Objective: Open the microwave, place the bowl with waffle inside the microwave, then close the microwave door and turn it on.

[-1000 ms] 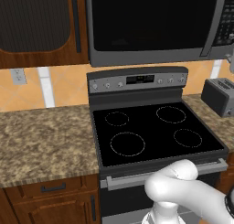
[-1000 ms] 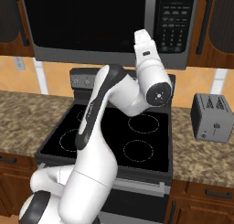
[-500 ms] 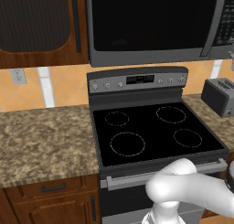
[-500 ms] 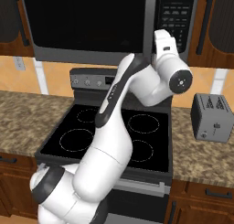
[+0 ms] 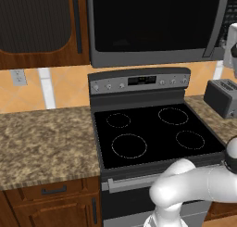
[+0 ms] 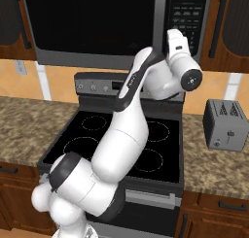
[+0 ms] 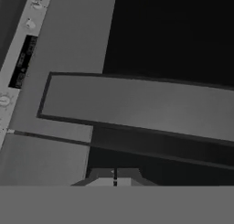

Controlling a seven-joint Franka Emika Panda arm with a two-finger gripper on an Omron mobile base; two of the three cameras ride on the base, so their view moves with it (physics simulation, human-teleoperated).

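The microwave (image 5: 152, 27) hangs above the stove with its door (image 6: 92, 25) closed. The door's long grey handle bar (image 7: 137, 109) lies across the hand view, just beyond the fingertips. My gripper (image 7: 114, 176) is shut, its two tips pressed together with nothing between them, close in front of the handle. From the right base view the hand (image 6: 176, 42) is raised against the microwave beside the button panel (image 6: 188, 13). At the right edge of the left base view the hand (image 5: 230, 40) also shows. The bowl and the waffle are out of view.
A black-topped stove (image 5: 152, 133) sits below the microwave. A grey toaster (image 6: 224, 125) stands on the granite counter (image 5: 41, 142) at the right. Brown wooden cabinets (image 5: 41, 27) flank the microwave.
The hand swung right along the microwave front to the handle. The gripper went from open to shut.
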